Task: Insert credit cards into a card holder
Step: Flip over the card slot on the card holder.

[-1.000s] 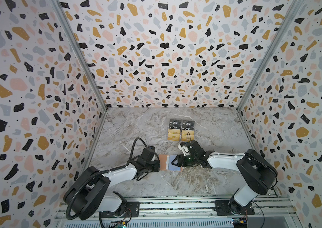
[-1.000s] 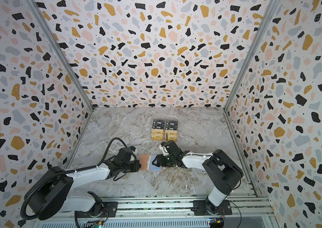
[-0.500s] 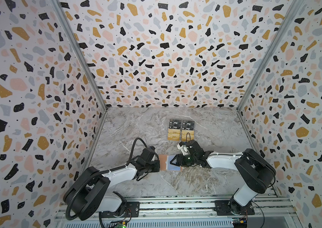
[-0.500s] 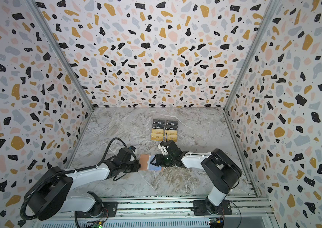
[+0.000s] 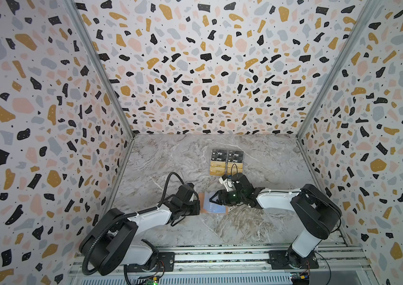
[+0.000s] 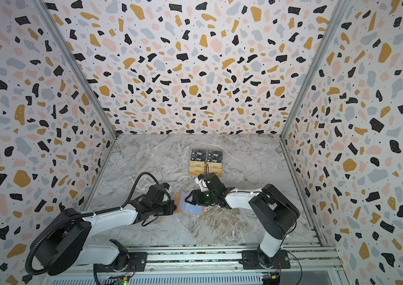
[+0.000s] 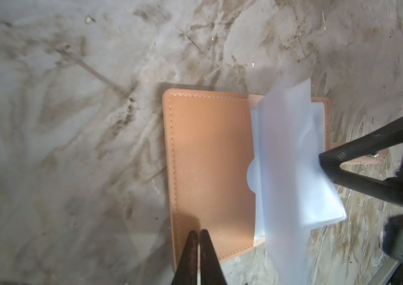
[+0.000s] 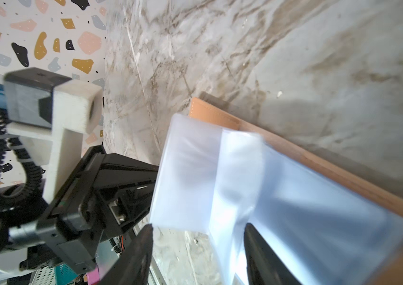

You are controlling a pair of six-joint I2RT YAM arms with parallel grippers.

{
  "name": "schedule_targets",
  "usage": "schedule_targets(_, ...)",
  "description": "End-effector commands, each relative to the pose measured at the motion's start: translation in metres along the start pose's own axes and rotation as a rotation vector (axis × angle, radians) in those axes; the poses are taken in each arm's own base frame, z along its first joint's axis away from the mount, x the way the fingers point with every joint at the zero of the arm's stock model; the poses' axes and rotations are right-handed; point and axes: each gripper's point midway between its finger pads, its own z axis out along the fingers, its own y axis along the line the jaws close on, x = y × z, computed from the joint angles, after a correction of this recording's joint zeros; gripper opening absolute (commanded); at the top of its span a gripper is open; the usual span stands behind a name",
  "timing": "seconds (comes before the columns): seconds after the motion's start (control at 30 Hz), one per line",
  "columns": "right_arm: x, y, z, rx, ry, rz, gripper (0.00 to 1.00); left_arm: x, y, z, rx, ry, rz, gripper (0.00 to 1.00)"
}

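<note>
The card holder (image 5: 202, 202) lies open on the marble floor, peach cover flat, in both top views (image 6: 179, 203). My left gripper (image 7: 198, 233) is shut, its tips pressing on a near corner of the cover (image 7: 207, 160). Pale bluish sleeves (image 7: 289, 160) fan up from the spine. My right gripper (image 8: 199, 225) is open at the sleeves (image 8: 220, 177), with one leaf standing between its fingers. The gold credit cards (image 5: 217, 168) lie in a stand behind the right wrist, apart from both grippers (image 6: 196, 168).
Black cards marked Vip (image 5: 227, 155) fill the upper rows of the same clear stand. Terrazzo walls close in left, back and right. An aluminium rail (image 5: 220, 259) carrying both arm bases runs along the front edge.
My right gripper has edged slightly left over the sleeves and its jaws have widened a little. The left gripper and the card holder have stayed in place.
</note>
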Motion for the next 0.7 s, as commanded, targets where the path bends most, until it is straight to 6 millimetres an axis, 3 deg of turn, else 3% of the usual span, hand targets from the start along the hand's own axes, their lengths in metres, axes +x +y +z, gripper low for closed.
schedule_targets(0.0,-0.009,0.020,0.002,-0.055,-0.013,-0.025,0.59,0.003,-0.002,-0.002,0.009,0.001,0.004,0.09)
schedule_targets(0.43,-0.010,0.044,0.018,-0.139,0.000,-0.047,0.59,0.000,-0.003,-0.006,0.015,-0.011,0.003,0.10)
schedule_targets(0.67,-0.010,0.041,0.023,-0.134,0.005,-0.048,0.60,-0.009,0.006,-0.017,-0.035,-0.016,0.017,0.20)
